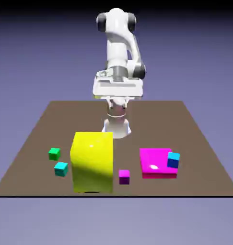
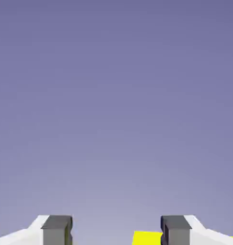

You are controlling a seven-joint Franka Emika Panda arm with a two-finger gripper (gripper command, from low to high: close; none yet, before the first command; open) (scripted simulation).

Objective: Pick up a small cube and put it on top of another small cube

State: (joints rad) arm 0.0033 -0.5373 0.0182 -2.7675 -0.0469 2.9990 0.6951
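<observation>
At the bottom edge of the hand view, the two grey fingertips stand far apart with the plain blue-violet backdrop and a bit of yellow between them. The hand is open wide and holds nothing. It touches nothing. A bit of the yellow block peeks in at the bottom, just left of the right fingertip.

In the exterior view, the hand sits high in the upper middle of the frame, tucked under the white arm, well above the brown desk and all the things on it.

The small green cube rests on the desk at the middle left of the frame. Just below it and a little to the right is a teal cube. The big yellow block stands just right of those two, near the lower middle.

The small blue cube with the lighter top is at the middle right. It sits at the right edge of the flat magenta slab. I cannot tell if it rests on the slab or just beside it. A small magenta cube lies between the yellow block and the slab.
</observation>
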